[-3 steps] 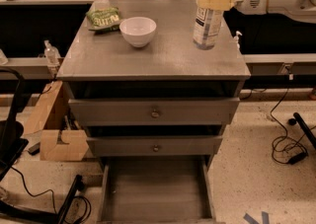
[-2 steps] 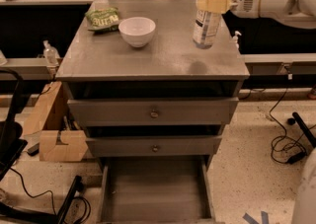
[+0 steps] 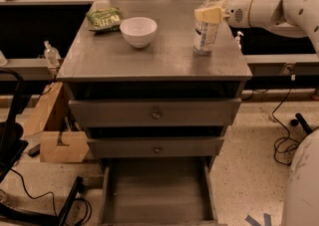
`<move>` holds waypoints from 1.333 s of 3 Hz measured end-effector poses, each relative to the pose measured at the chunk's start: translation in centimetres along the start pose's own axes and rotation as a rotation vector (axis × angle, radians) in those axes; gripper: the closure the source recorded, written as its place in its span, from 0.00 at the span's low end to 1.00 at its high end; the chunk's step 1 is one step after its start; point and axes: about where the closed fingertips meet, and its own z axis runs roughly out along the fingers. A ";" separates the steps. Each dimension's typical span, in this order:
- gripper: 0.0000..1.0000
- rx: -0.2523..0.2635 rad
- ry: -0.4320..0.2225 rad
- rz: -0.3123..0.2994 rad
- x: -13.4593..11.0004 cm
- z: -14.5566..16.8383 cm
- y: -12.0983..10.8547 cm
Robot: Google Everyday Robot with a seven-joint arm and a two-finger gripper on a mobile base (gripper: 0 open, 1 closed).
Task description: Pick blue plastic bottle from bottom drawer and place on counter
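The blue plastic bottle (image 3: 205, 33), clear with a white cap and a pale label, stands upright on the right side of the counter (image 3: 159, 60). My gripper (image 3: 209, 14) reaches in from the right and its yellowish fingers (image 3: 203, 15) are closed around the bottle's upper part, just below the cap. The bottom drawer (image 3: 157, 195) is pulled out at the foot of the cabinet and its tray holds nothing.
A white bowl (image 3: 138, 31) and a green snack bag (image 3: 104, 19) sit on the counter's back left. The two knobbed drawers stick out a little. A cardboard box (image 3: 60, 143) and cables lie on the floor at the left. A small pump-top bottle (image 3: 50, 53) stands left of the cabinet.
The bottle has come down a little in my gripper and its base now rests on the counter. My arm's white body has come into view at the lower right.
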 end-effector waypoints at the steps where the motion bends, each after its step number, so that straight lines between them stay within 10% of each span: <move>1: 1.00 0.025 0.026 -0.014 1.1 0.7 -0.3; 4: 0.42 0.020 0.027 -0.013 0.4 0.9 -0.2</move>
